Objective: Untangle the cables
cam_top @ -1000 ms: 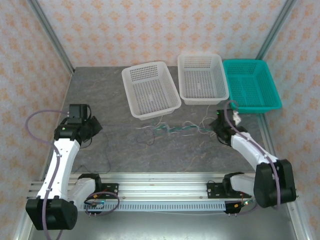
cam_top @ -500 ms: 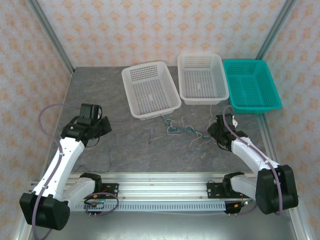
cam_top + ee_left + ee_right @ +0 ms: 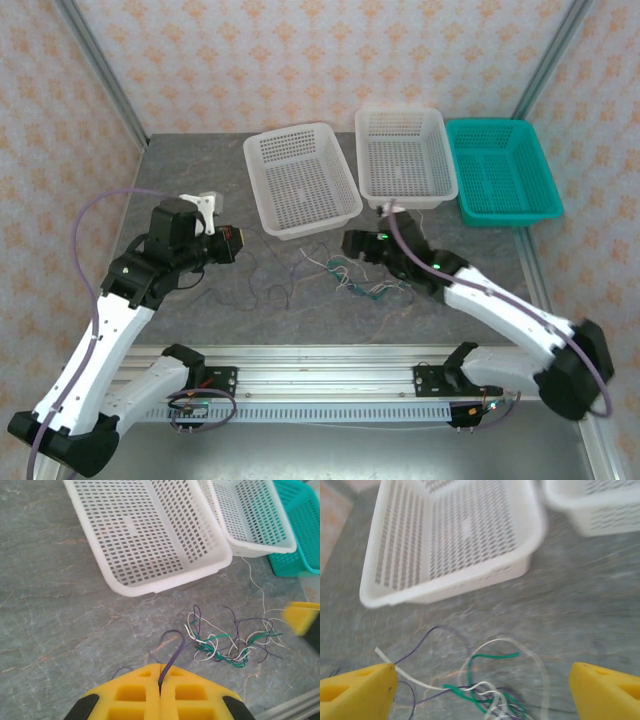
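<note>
Top external view: cables (image 3: 362, 278) knotted on the table, sorting barely begun.
Left gripper (image 3: 160, 667) is clamped tight on the purple cable (image 3: 175, 645). The white, green and purple knot lies just near of the left white basket (image 3: 305, 226). The right gripper (image 3: 481, 675) hangs wide open over it, holding nothing.
</note>
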`<state>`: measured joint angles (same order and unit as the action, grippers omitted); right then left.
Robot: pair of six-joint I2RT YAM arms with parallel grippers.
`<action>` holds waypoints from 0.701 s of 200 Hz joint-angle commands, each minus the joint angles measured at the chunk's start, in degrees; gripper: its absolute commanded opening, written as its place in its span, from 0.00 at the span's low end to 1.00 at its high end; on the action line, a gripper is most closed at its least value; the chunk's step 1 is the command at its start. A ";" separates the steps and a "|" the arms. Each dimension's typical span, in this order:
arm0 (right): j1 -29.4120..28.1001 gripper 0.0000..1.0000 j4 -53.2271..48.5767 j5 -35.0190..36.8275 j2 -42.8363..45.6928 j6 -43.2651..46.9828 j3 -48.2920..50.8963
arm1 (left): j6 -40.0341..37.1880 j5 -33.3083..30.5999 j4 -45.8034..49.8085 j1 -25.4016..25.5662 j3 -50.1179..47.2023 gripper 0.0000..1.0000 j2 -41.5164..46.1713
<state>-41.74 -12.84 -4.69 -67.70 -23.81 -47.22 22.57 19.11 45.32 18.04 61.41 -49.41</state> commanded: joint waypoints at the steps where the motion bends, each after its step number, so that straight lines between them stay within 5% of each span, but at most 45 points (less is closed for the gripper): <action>1: -1.83 0.84 7.58 -5.53 -9.69 0.02 -0.35 | -1.18 -0.58 -0.51 0.45 2.24 0.00 0.72; 38: -2.06 0.61 11.50 -9.50 -18.89 -6.86 -2.86 | -1.62 -1.87 0.92 0.57 1.56 0.00 0.71; 79: -2.03 0.00 11.74 -7.00 -19.89 -10.33 -1.43 | -0.64 -4.52 0.15 0.64 -0.50 0.00 0.80; 98: -1.95 0.00 10.31 -2.84 -17.87 -11.33 0.37 | 0.84 -12.46 2.82 0.62 0.08 0.00 0.81; 123: -0.43 0.00 4.85 5.35 -13.82 -12.87 2.39 | 4.37 -31.41 10.69 0.13 2.73 0.00 0.08; 140: 3.88 0.00 -0.88 10.87 -10.96 -13.62 4.12 | 4.32 -34.89 13.93 -3.56 4.87 0.00 -1.46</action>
<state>-42.46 -5.13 -5.17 -83.37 -35.20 -45.52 24.82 -1.19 51.51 17.91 62.37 -49.65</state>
